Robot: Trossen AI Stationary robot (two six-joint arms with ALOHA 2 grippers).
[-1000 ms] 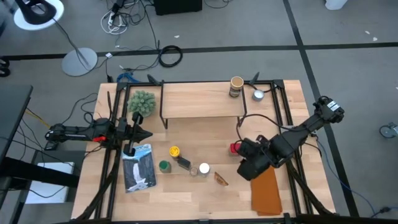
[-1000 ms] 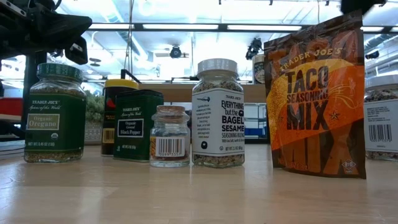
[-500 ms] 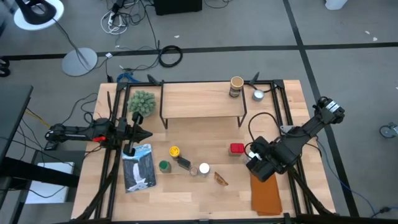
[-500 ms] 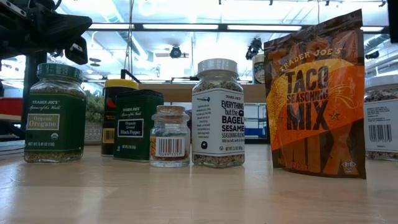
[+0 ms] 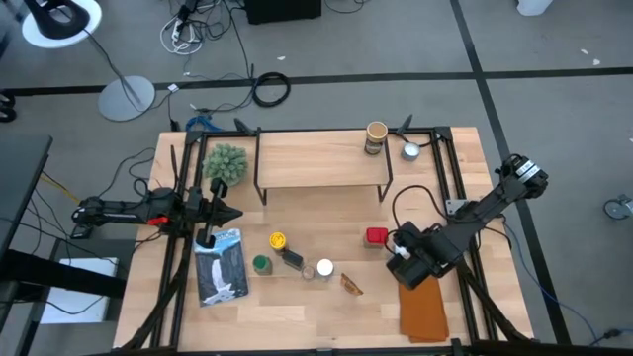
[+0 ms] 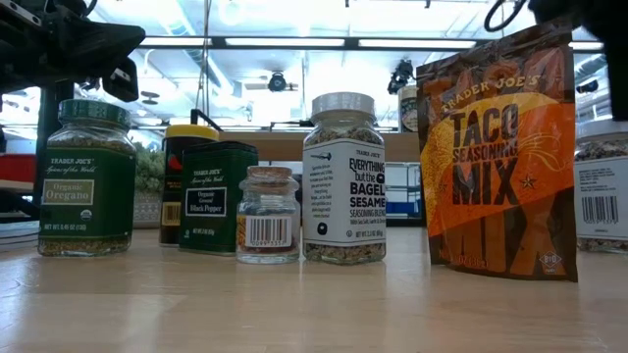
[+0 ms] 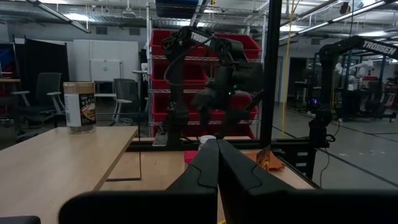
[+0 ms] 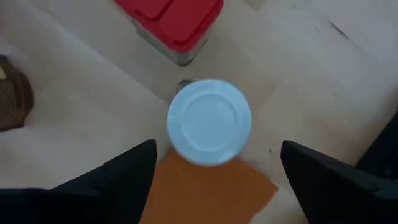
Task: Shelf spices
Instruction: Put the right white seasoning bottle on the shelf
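R tool [image 8: 211, 163] spread over white-lid jar [image 8: 209, 121], prob. not touching

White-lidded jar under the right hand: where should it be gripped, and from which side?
Come straight down from above and close on the white-lidded jar just below its round lid. It stands upright, lid facing up, so its curved sides offer two opposite faces. The red tin is close by; the open right hand straddles the sides clear of it.
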